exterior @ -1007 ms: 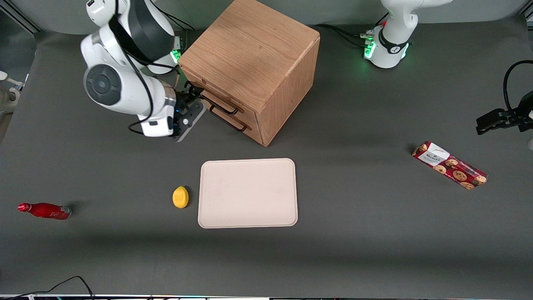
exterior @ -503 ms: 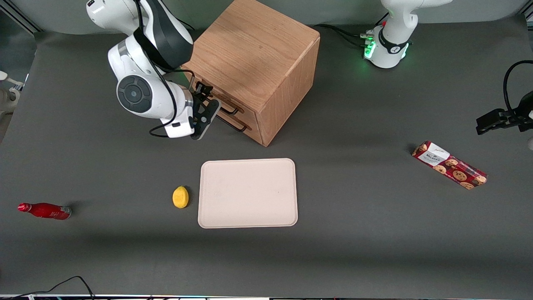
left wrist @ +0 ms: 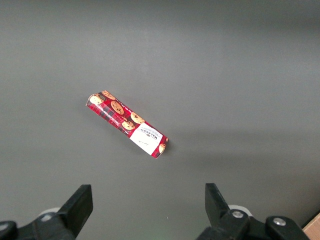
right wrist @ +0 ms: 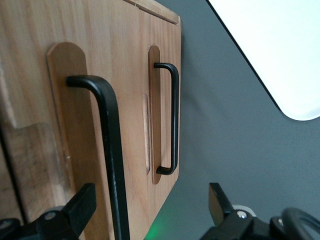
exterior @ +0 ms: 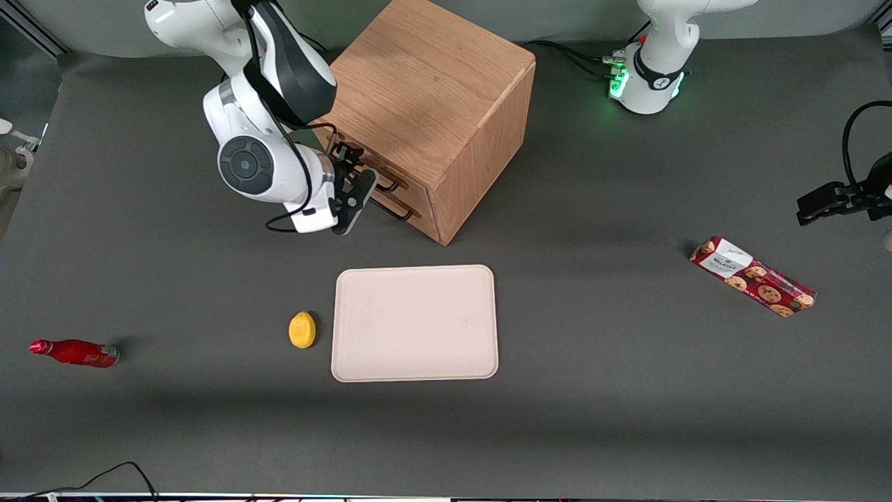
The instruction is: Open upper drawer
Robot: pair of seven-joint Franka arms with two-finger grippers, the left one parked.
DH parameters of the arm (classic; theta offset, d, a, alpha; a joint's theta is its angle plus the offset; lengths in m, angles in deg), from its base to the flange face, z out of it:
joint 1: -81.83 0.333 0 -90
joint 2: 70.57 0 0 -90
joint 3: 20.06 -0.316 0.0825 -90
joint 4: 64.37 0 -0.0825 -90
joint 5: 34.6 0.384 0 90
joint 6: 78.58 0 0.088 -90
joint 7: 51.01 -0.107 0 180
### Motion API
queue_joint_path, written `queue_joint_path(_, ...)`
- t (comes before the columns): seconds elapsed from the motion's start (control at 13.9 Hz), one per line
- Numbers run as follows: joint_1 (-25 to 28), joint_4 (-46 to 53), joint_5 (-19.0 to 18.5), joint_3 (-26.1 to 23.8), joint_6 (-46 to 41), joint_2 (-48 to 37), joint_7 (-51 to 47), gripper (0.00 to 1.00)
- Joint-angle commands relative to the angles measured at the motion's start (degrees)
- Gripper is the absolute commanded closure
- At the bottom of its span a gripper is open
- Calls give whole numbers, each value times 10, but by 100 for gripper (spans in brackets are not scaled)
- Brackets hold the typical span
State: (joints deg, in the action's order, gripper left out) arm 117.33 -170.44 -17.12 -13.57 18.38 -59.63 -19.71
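Upper drawer (exterior: 362, 167) sits shut; our gripper (exterior: 357, 187), fingers spread, has closed in on its handle (right wrist: 107, 150) (nothing pinched yet), near the table's back edge.

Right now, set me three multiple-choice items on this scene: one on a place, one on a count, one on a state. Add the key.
1. Where does the lemon lie?
A. On the tray
B. On the table beside the tray
C. On top of the cabinet

2. How many black bar handles does the cabinet's front carry?
A. One
B. Two
C. Four

3. How is the gripper, in front of the upper drawer?
A. Open
B. Shut on a bottle
C. Shut on a cookie pack

Key:
1 B: the lemon sits on the dark table just off the tray's edge, toward the working arm's end.
2 B: the right wrist view shows one handle per drawer, two in all.
3 A: its fingers stand apart, with the upper drawer's bar running between them.
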Motion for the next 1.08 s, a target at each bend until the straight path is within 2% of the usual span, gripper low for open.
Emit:
queue_joint_path(0.0, -1, -15, 14, -4, 17, -4, 16, 0)
queue_joint_path(0.36, -8, -19, 13, -3, 41, 11, 50, 0)
queue_joint_path(1.01, -79, 63, 5, -3, 39, 67, 146, 0)
